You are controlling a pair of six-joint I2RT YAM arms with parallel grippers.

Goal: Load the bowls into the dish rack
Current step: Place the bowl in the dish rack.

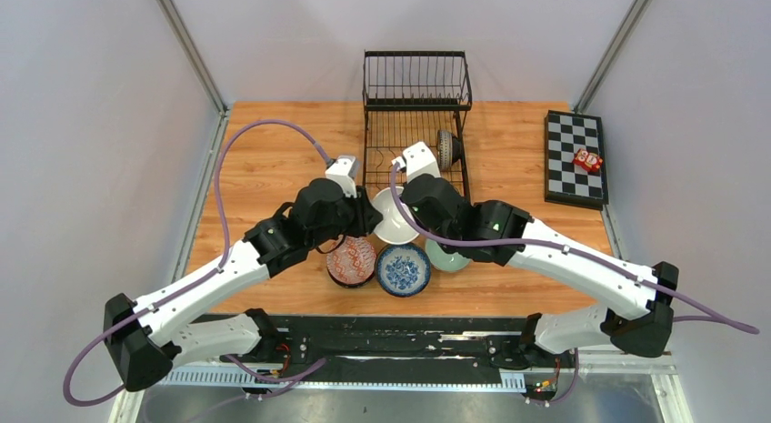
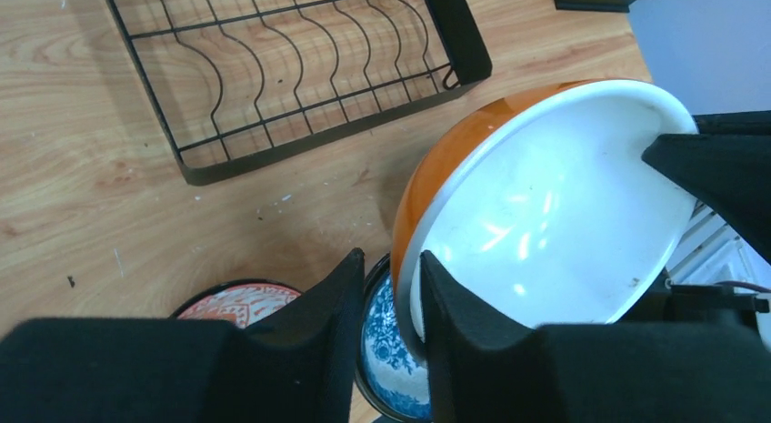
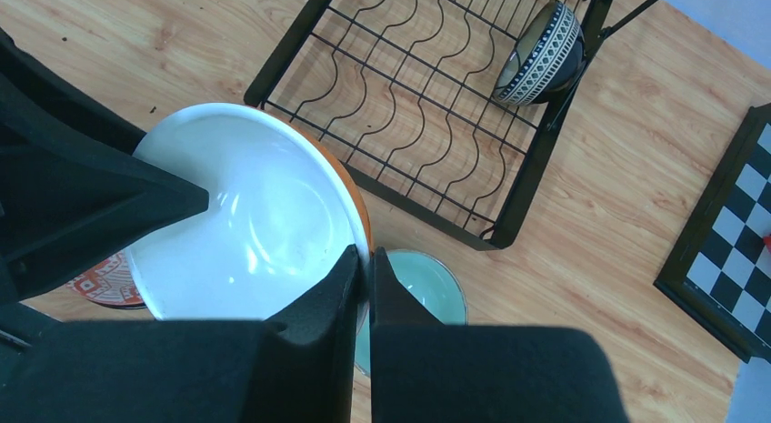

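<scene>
Glossy ceramic bowl, orange outside, white inside, hangs tilted just before the black wire rack, above three more bowls on the wood table. Both arms reach in well above the table. R gripper pinches its rim; L gripper straddles the opp. rim, fingers slightly spread.

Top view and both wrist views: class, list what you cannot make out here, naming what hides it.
Held bowl: underside faces away in every view; only an orange strip shows.
Pale green bowl: top view, the right arm covers most.
Left end effector: left wrist view leaves unclear whether it grips the rim.
Red object on the checkered board: top view, too small to identify.
</scene>
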